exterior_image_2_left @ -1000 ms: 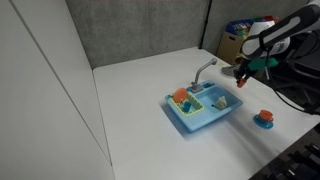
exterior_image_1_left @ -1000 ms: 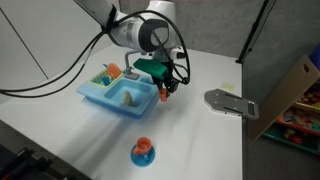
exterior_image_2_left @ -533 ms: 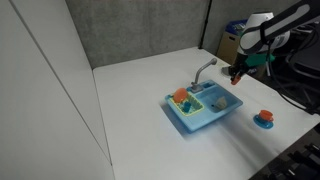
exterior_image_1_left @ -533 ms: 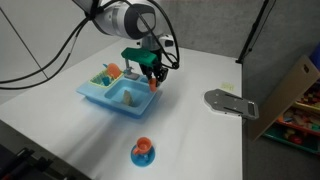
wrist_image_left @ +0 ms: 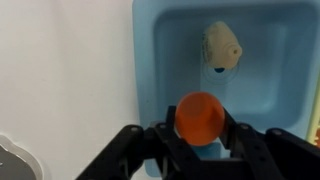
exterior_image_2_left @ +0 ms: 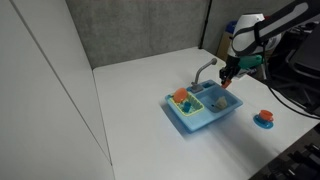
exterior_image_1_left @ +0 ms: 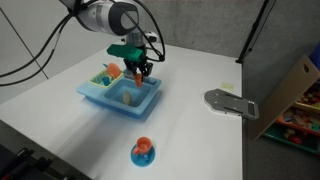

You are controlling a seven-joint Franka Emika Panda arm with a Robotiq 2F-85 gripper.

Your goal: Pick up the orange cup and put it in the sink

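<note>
Where the wrist view looks straight down, the gripper [wrist_image_left: 202, 135] is clamped on the orange cup [wrist_image_left: 200, 117], held above one compartment of the light blue toy sink [wrist_image_left: 145, 70]; a beige toy [wrist_image_left: 221, 47] lies in that compartment. In an exterior view, the gripper [exterior_image_1_left: 137, 70] hangs over the sink [exterior_image_1_left: 95, 98], well apart from an orange piece on a blue round base [exterior_image_1_left: 143, 151]. In an exterior view, the gripper [exterior_image_2_left: 230, 72] hovers near the grey faucet [exterior_image_2_left: 204, 70].

The orange cup [wrist_image_left: 200, 117] looks like smooth plastic with a soft sheen. The sink [wrist_image_left: 146, 60] is smooth, faintly glossy light blue plastic. The bench [wrist_image_left: 60, 80] is plain matt white, and the jaws of the gripper [wrist_image_left: 201, 128] are matt black.
</note>
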